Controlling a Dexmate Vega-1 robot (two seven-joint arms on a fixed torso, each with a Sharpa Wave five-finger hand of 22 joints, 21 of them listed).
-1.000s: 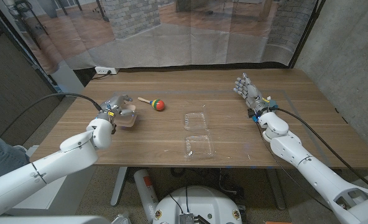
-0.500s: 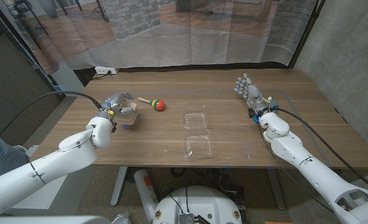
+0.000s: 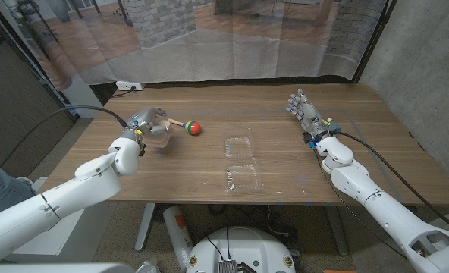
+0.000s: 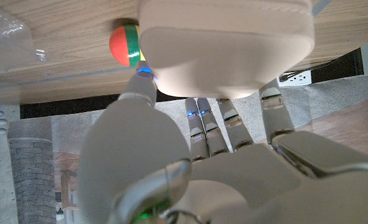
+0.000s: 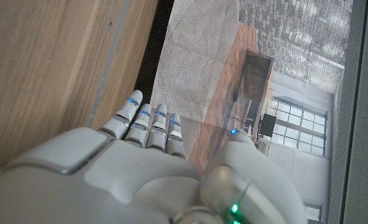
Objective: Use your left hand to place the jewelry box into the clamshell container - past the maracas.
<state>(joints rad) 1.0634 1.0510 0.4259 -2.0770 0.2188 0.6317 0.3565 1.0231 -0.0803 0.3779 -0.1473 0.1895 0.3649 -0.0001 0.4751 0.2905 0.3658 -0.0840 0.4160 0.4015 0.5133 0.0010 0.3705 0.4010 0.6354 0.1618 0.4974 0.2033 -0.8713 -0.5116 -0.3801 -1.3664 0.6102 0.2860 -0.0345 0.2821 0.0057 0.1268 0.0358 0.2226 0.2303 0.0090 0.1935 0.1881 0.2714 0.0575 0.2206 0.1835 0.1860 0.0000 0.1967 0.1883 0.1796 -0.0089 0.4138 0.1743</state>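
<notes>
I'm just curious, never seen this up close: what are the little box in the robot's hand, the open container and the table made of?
Box: smooth, matte, pale, with rounded corners; probably plastic or a leather-look cover, hard to tell. Container: clear thin plastic, since the wood shows through it and its ridges catch the light. Table: wood or wood laminate, with brown grain lines and a dull sheen.

Pale pinkish-cream jewelry box (image 4: 227, 43) in white left hand (image 3: 145, 127); just past it, maraca (image 3: 194, 127) w/ red-green-yellow-blue stripes.
</notes>
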